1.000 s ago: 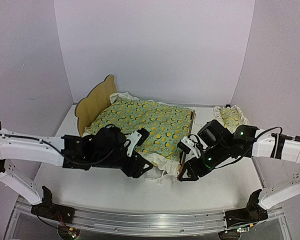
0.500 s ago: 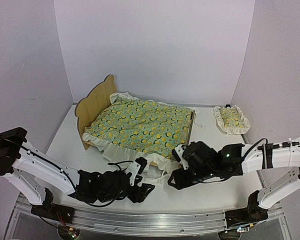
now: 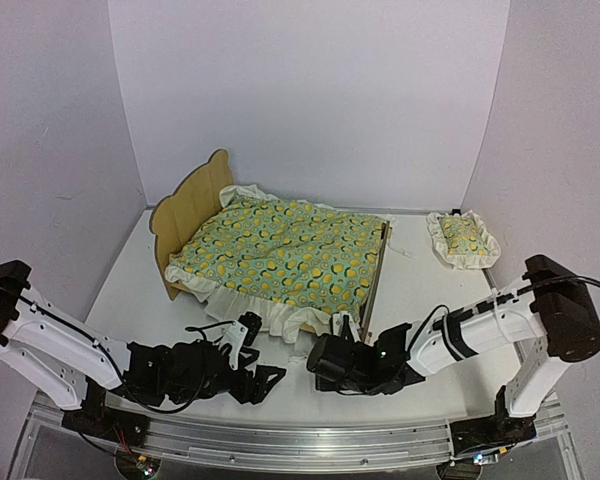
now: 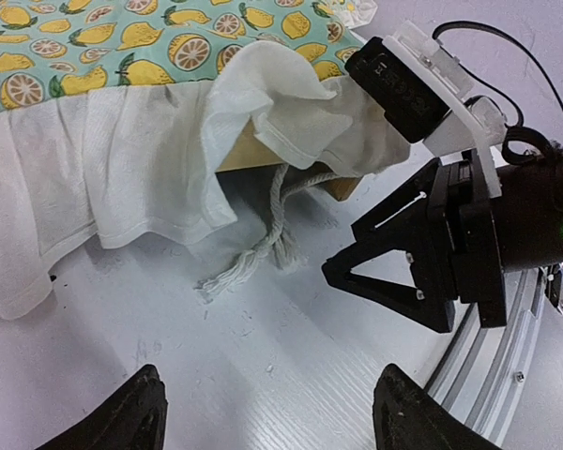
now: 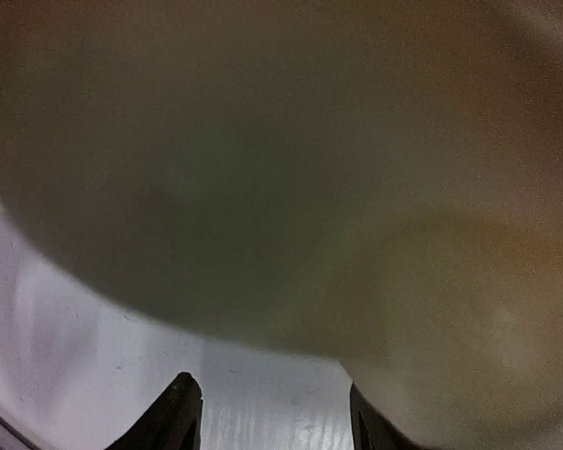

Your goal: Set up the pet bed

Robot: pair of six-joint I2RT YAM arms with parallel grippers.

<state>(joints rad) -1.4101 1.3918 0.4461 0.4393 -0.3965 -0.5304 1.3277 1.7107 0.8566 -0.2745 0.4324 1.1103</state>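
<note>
**Pet bed [image 3: 190,205] on the desk [image 3: 130,300], left of centre.** The frame is thin plywood. It is judged light and rigid, and liable to slide or tip under a sideways push. It is best taken by an exposed wooden edge, either the headboard [image 3: 208,180] rim or the foot rail [image 3: 378,270], not by the cloth.

A lemon-print blanket [image 3: 285,250] is draped over the frame. Being soft and loose, it would probably slip off rather than carry the bed, and it hides the mattress pad.

The long axis runs diagonally in the overhead view, from the upright headboard at the far left to the foot end at the near right. A white cord [image 4: 263,248] with a frayed end hangs from the near foot corner onto the desk.

The left fingers [image 4: 136,412] stand wide apart over bare desk just short of that corner, holding nothing. The right fingers [image 5: 180,412] are parted with bare desk between them, also empty; a blurred pale surface fills the rest of that view. A matching pillow [image 3: 461,238] lies well apart at the far right.
</note>
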